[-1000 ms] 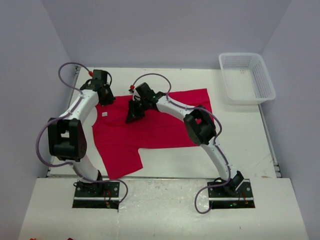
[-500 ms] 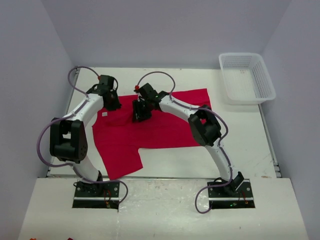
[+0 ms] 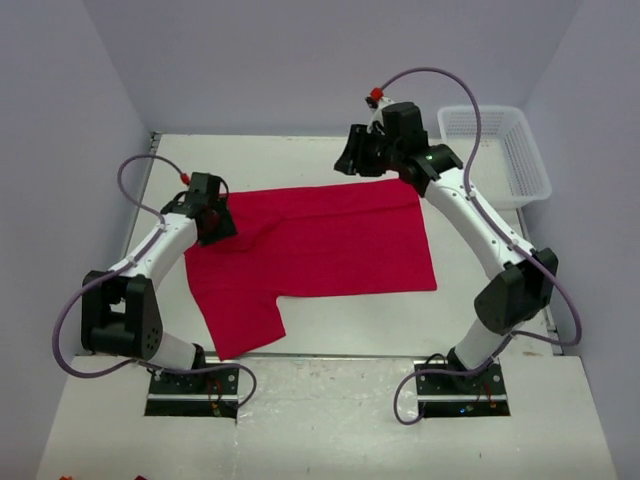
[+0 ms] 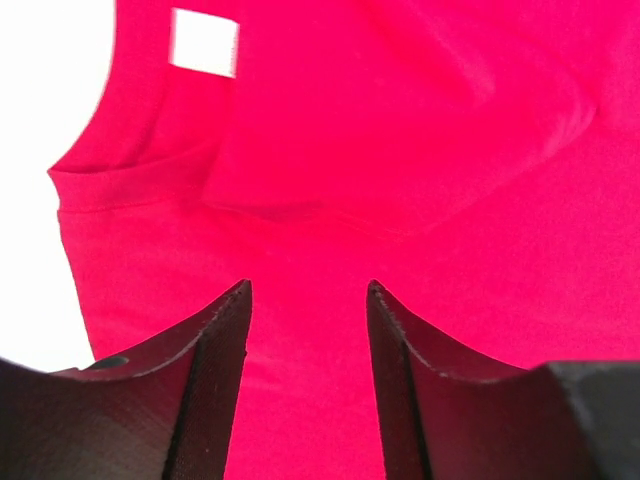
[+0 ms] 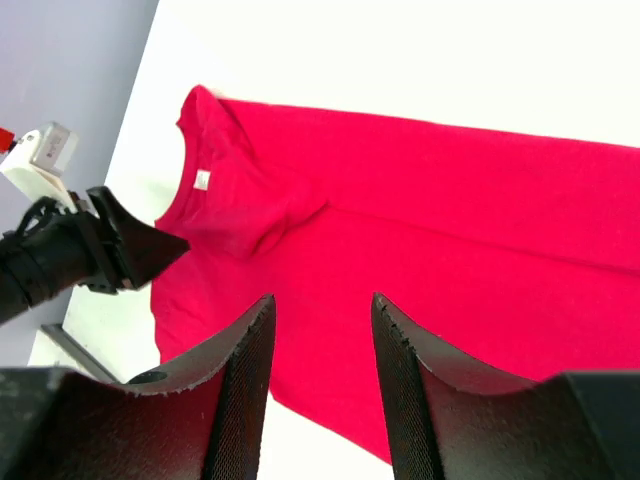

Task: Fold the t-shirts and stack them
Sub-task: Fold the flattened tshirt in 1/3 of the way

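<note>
The plain bright red cloth t-shirt lies spread on the white table. My left gripper hangs parted over it near the small white neck label; my right gripper, parted and empty, hovers above its far edge

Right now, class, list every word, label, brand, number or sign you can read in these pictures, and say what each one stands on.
No text can be read in any view.
The neck label on the red t-shirt shows only as a blank, washed-out white patch, with no lettering visible.
The white mesh basket has no visible marking.
</note>
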Motion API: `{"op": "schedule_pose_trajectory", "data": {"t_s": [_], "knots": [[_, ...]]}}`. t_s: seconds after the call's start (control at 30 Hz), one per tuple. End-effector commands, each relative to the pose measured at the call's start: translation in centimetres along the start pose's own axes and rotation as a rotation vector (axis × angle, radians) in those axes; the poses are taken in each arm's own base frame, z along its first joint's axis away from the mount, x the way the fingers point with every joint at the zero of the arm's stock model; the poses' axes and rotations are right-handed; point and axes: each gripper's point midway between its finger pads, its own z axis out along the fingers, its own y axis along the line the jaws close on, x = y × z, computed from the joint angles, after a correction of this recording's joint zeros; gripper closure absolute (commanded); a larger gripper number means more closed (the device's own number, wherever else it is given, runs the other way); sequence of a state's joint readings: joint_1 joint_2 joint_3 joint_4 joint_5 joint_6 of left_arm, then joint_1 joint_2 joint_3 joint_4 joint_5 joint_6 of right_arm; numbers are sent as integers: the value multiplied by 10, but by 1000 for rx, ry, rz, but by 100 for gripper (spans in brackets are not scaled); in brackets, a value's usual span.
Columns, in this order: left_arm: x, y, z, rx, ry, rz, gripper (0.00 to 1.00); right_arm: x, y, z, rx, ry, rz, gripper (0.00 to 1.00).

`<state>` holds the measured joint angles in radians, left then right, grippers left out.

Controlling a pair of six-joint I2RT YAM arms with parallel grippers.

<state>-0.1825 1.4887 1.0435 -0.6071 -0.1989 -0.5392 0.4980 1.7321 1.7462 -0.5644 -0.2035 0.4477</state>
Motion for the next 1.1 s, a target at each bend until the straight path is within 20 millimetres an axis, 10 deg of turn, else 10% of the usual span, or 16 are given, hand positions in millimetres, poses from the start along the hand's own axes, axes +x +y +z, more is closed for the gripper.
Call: {"op": "schedule_pose_trajectory", "data": {"t_s": [0.0,0.27,0.9,1.0,1.07], "knots": [[-13,17,0,72,-24,-113,47,0,-8,-28,15,-27,-37,55],[-10,27,24,185,30,-192,41,-11,-10,-71,5,-100,-61,55],[-27,29,54,201,46,-210,45,1,-25,-74,-28,-86,-19,55],[-36,24,52,218,35,-216,62,6,-23,-67,-50,-68,-4,55],[-45,18,50,246,27,-223,90,10,-23,-60,-63,-55,11,56]]}}
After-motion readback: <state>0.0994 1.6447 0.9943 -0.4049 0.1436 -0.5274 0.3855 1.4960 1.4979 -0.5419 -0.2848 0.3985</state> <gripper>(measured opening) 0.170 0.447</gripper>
